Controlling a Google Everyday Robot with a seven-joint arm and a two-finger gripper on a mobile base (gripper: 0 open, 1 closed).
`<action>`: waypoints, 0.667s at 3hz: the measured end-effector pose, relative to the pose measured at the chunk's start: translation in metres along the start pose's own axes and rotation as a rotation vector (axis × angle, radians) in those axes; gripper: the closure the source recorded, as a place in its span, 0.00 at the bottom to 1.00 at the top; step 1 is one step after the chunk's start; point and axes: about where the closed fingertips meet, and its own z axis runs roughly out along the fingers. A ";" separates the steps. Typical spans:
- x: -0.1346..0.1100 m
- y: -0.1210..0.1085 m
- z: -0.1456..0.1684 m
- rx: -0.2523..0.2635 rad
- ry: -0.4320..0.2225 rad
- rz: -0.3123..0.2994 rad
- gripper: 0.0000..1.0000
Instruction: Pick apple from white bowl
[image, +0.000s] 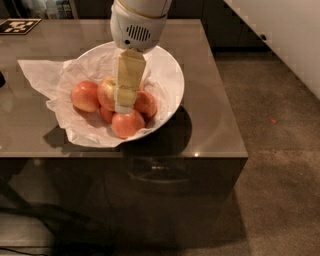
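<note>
The white bowl (171, 75) stands on the grey table, lined with crumpled white paper (40, 75). Several apples lie in it. The apple (105, 93), the largest, with a pale patch, lies in the middle of the pile and is partly hidden by my gripper. My gripper (123, 107) reaches down from the top of the view into the bowl. Its tip sits just right of the apple, between it and a smaller orange-red apple (147, 103).
Other apples lie at the bowl's left (84, 96) and front (127, 124), with a darker red one (106, 115) low in the pile. The table's front edge (125, 156) is close below the bowl. A black-and-white tag (18, 25) lies at the far left.
</note>
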 end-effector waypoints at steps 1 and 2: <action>-0.005 -0.009 0.022 -0.022 0.000 -0.006 0.00; -0.006 -0.012 0.043 -0.056 0.003 0.005 0.00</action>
